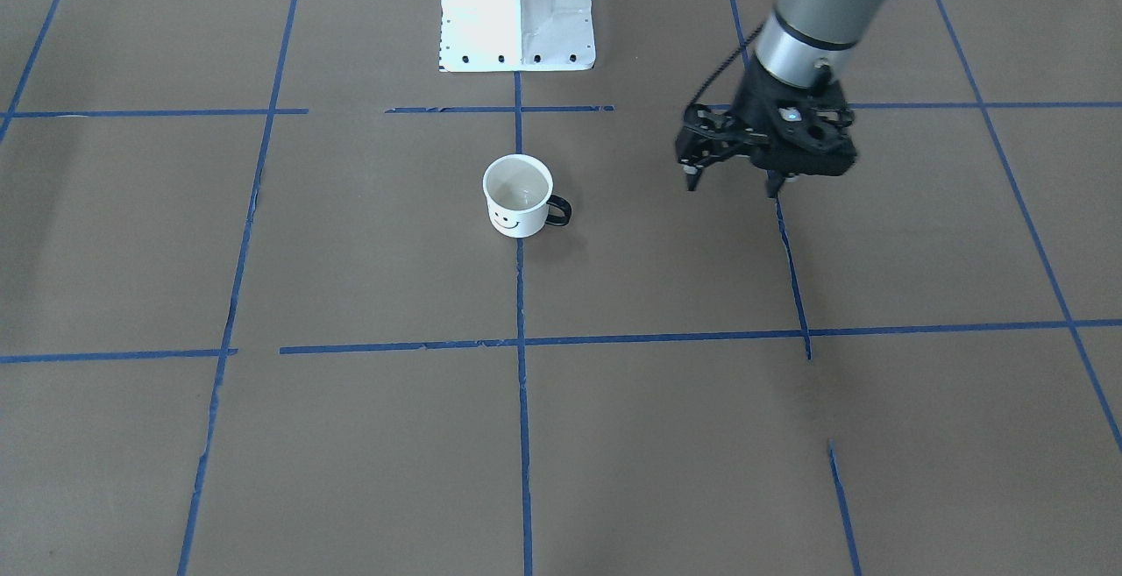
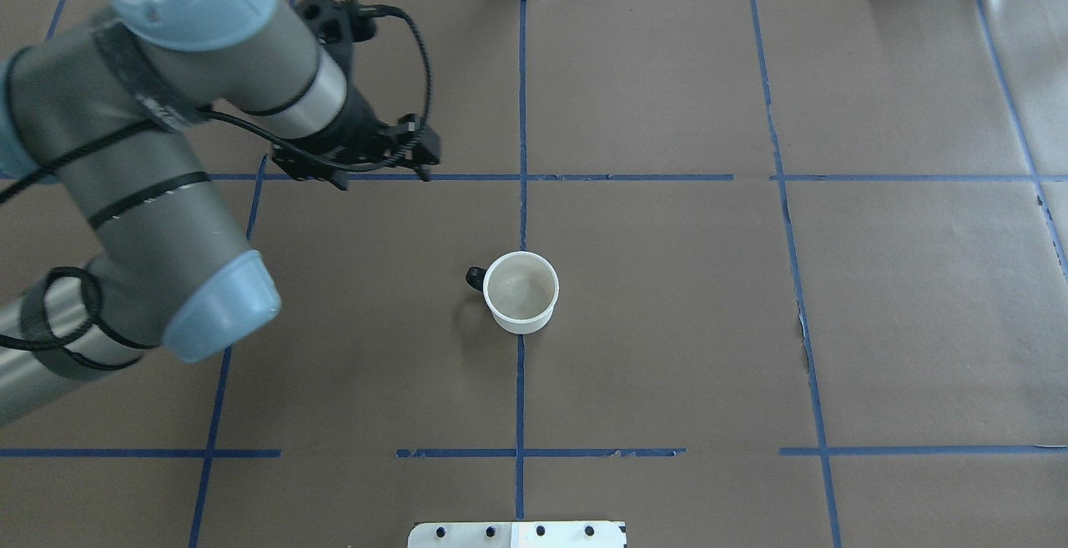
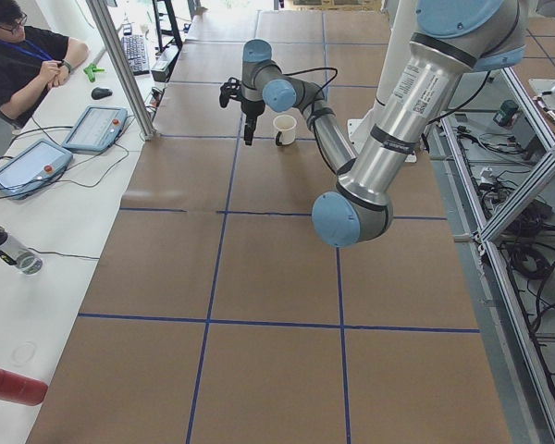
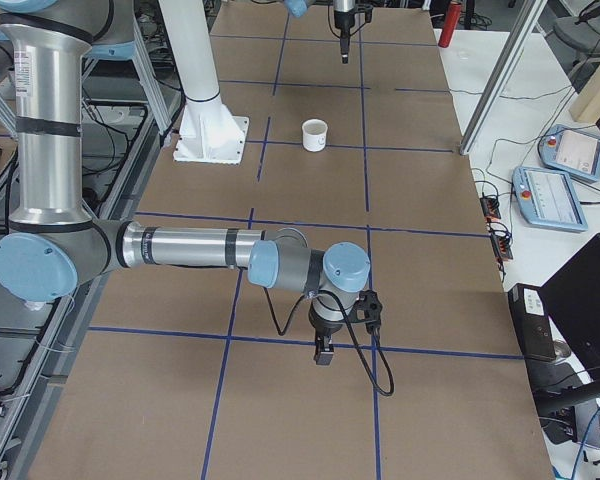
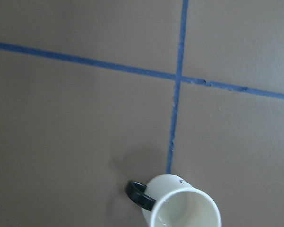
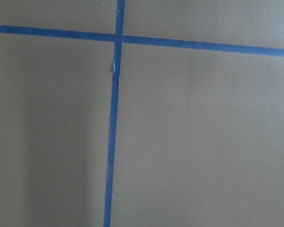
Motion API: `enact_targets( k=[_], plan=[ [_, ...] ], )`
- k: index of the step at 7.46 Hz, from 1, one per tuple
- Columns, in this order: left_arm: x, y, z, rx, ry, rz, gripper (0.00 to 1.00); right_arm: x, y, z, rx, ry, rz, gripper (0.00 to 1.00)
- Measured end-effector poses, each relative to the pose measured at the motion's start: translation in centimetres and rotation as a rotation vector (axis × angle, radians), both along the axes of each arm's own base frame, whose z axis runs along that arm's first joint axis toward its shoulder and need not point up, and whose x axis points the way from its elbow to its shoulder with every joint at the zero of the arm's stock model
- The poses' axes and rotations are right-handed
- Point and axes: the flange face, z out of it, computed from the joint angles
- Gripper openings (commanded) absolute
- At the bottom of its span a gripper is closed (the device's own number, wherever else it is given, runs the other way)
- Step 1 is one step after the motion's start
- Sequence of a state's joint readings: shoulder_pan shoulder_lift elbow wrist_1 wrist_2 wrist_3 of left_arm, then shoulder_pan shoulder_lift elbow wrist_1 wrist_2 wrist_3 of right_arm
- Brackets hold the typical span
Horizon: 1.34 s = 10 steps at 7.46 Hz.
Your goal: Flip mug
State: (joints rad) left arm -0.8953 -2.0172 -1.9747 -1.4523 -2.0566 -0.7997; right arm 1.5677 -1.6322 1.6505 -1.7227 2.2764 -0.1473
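The white mug [image 1: 518,196] stands upright, mouth up, at the table's middle on a blue tape line; its smiley face points away from the robot and its dark handle [image 1: 559,210] toward the robot's left. It also shows from overhead [image 2: 521,292] and low in the left wrist view [image 5: 182,204]. My left gripper [image 1: 732,188] is open and empty, hovering above the paper apart from the mug, on the handle's side [image 2: 384,179]. My right gripper [image 4: 323,352] shows only in the exterior right view, far from the mug; I cannot tell whether it is open or shut.
Brown paper with blue tape lines [image 2: 522,114] covers the table. The white robot base plate [image 1: 517,10] stands at the robot's edge behind the mug. A side table with tablets [image 3: 92,129] and a seated person [image 3: 23,60] lie beyond the far edge.
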Motion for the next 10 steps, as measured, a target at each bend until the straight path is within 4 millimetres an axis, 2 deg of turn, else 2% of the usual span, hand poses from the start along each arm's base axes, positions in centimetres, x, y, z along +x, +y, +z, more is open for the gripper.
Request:
enact_targets(
  k=[2, 3, 6, 7, 8, 9, 10],
  plan=[
    [-10.2, -2.0, 9.5, 0.083, -0.137, 0.077, 1.0, 0.0, 0.0, 0.0, 0.0, 0.0, 0.0, 1.0],
    [-15.0, -2.0, 13.8, 0.099, -0.168, 0.127, 1.0, 0.0, 0.0, 0.0, 0.0, 0.0, 0.0, 1.0],
    [-28.5, 0.8, 28.1, 0.103, -0.198, 0.215, 1.0, 0.0, 0.0, 0.0, 0.0, 0.0, 0.0, 1.0],
    [-32.1, 2.2, 32.5, 0.076, -0.198, 0.188, 1.0, 0.0, 0.0, 0.0, 0.0, 0.0, 0.0, 1.0],
    [-34.1, 3.6, 35.7, 0.048, -0.178, 0.162, 1.0, 0.0, 0.0, 0.0, 0.0, 0.0, 0.0, 1.0],
    [-34.7, 4.8, 37.4, 0.026, -0.144, 0.152, 1.0, 0.0, 0.0, 0.0, 0.0, 0.0, 0.0, 1.0],
    [-34.9, 5.4, 38.3, 0.014, -0.122, 0.148, 1.0, 0.0, 0.0, 0.0, 0.0, 0.0, 0.0, 1.0]
  ],
)
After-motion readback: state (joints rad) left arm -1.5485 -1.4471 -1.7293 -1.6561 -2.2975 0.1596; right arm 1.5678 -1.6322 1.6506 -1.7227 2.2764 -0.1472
